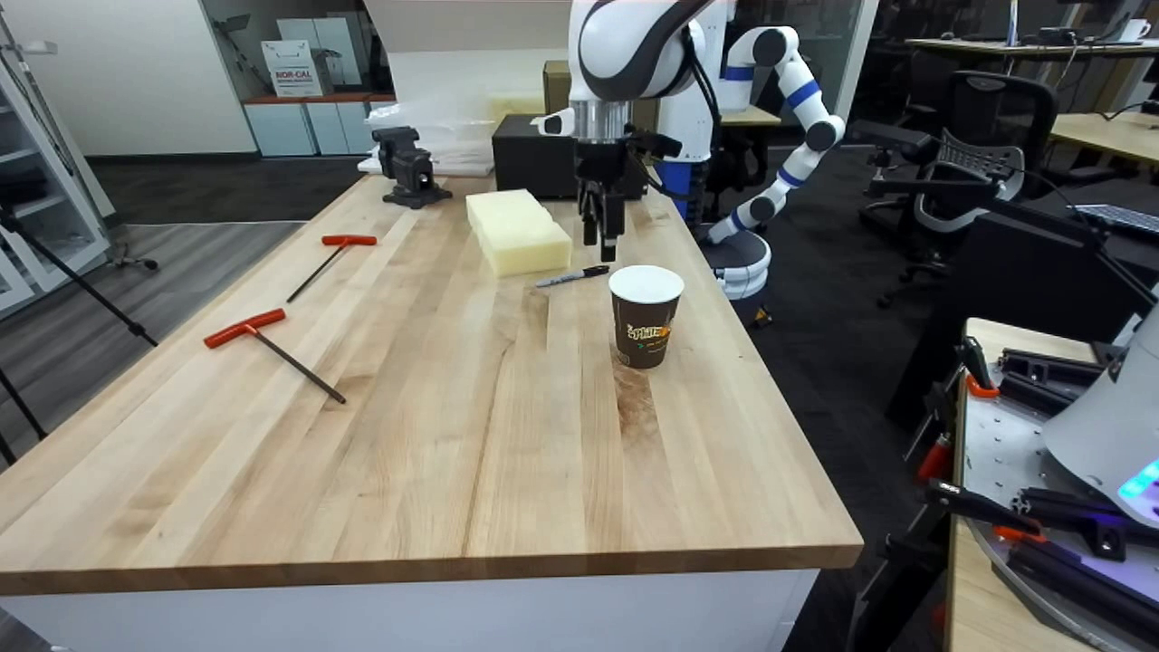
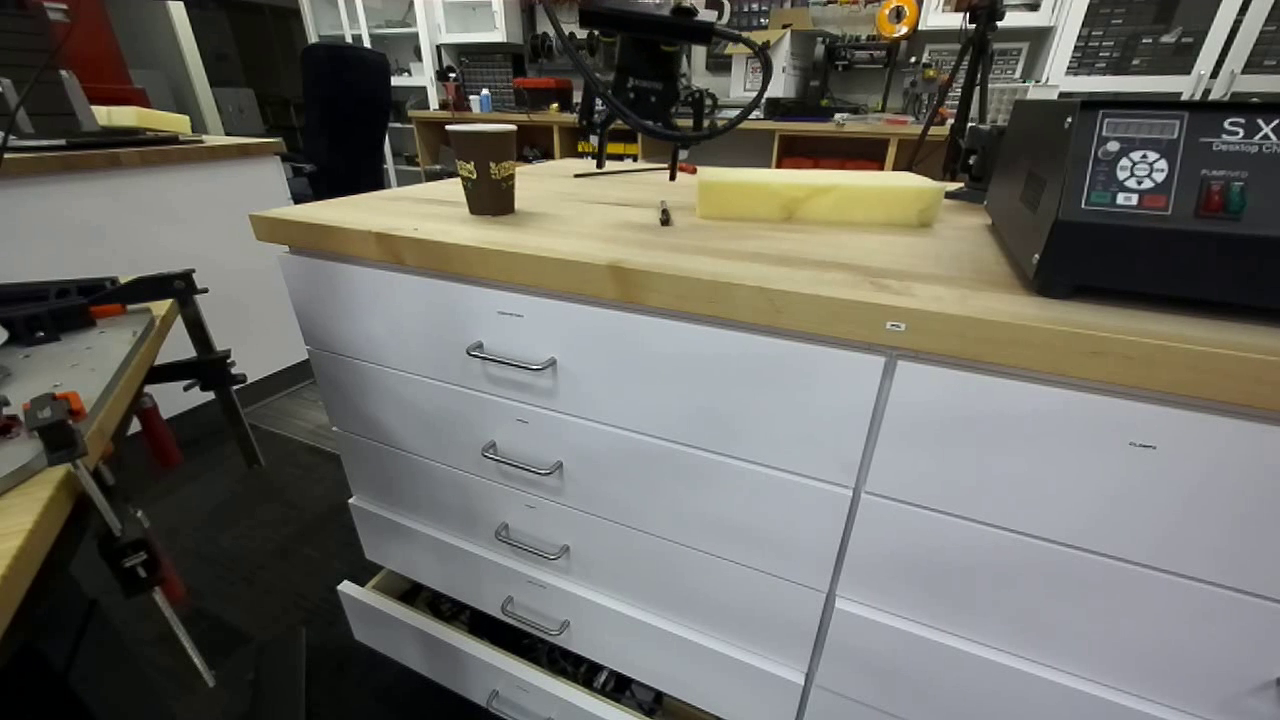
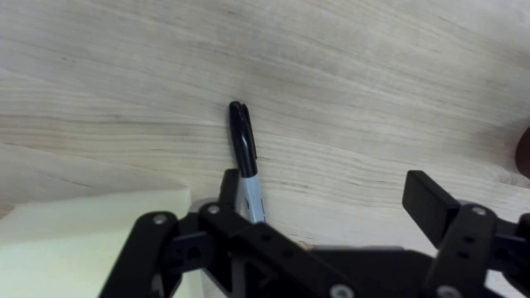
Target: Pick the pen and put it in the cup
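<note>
The pen (image 1: 570, 277) is a small marker with a black cap and a grey body. It lies flat on the wooden table and also shows in an exterior view (image 2: 665, 213). The cup (image 1: 643, 330), brown with a white rim, stands upright near the pen in both exterior views (image 2: 487, 175). My gripper (image 1: 599, 246) is open, empty and above the table, over the pen's area. In the wrist view, the pen (image 3: 244, 145) lies beside the left finger of the gripper (image 3: 325, 186), which hides its lower end. Only a sliver of the cup (image 3: 523, 155) shows at the right edge.
A yellow foam block (image 1: 521, 235) lies close beside the pen, also in the wrist view (image 3: 95, 240). Two red-handled T-shaped tools (image 1: 244, 328) lie across the table. A black vise (image 1: 410, 167) and a black machine (image 2: 1140, 200) stand at the table's far end from the cup.
</note>
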Available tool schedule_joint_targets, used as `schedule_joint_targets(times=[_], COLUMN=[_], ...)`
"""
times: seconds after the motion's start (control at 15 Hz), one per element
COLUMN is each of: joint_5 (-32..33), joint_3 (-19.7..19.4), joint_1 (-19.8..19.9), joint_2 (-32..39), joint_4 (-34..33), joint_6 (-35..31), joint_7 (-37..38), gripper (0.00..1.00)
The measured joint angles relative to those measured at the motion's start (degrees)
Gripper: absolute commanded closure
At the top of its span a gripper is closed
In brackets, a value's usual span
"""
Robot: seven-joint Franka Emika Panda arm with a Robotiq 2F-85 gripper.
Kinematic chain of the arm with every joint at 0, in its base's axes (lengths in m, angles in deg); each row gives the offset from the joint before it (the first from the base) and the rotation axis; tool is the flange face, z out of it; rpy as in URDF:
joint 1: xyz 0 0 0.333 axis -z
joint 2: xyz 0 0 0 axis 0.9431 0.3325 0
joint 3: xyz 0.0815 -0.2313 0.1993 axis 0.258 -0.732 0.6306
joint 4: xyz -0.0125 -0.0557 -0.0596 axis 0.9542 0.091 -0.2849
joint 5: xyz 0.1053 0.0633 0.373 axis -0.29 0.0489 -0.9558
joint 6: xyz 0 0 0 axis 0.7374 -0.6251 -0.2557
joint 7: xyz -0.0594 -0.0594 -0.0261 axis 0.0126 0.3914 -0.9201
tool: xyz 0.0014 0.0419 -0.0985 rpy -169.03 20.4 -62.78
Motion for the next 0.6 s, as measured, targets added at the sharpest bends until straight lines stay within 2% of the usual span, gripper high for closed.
schedule_joint_targets(times=[0.2, 0.27, 0.6], joint_5=[0.30, 0.41, 0.70], joint_3=[0.00, 0.00, 0.00], joint_1=[0.41, 0.54, 0.79], joint_2=[4.04, 5.33, 10.99], joint_4=[-4.50, -6.07, -13.29], joint_6=[1.96, 2.68, 6.23], joint_7=[-0.93, -1.17, -1.96], gripper=[0.00, 0.20, 0.53])
